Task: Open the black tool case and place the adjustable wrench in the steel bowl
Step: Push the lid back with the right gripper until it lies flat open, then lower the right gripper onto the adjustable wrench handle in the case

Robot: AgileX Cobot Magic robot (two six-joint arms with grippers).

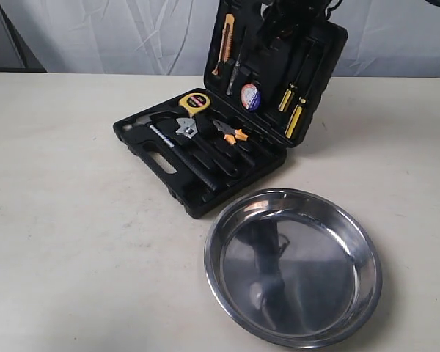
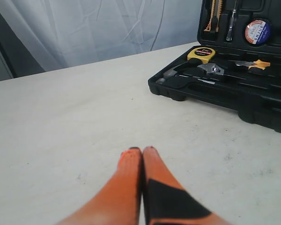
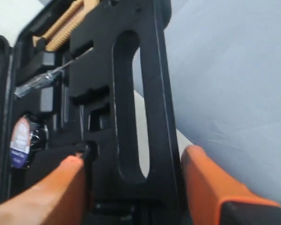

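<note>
The black tool case (image 1: 198, 194) lies open on the table, with its lid (image 1: 319, 51) standing upright at the back. In the tray lies the adjustable wrench (image 1: 188, 128), silver head up and black handle running toward the front; it also shows in the left wrist view (image 2: 213, 69). In front of the case sits the steel bowl (image 1: 301, 264), with nothing in it. My right gripper (image 3: 131, 159) is at the lid's top edge, one orange finger inside and one outside, still part open around the lid (image 3: 103, 70) by the handle slot. My left gripper (image 2: 142, 149) hangs shut and empty over bare table, left of the case.
The tray also holds a hammer (image 1: 143, 121), a yellow tape measure (image 1: 194, 103) and orange-handled pliers (image 1: 233, 135). The lid carries yellow-and-black screwdrivers (image 1: 293, 110), a utility knife (image 1: 227, 37) and a tape roll (image 1: 250, 97). A white curtain hangs behind the table.
</note>
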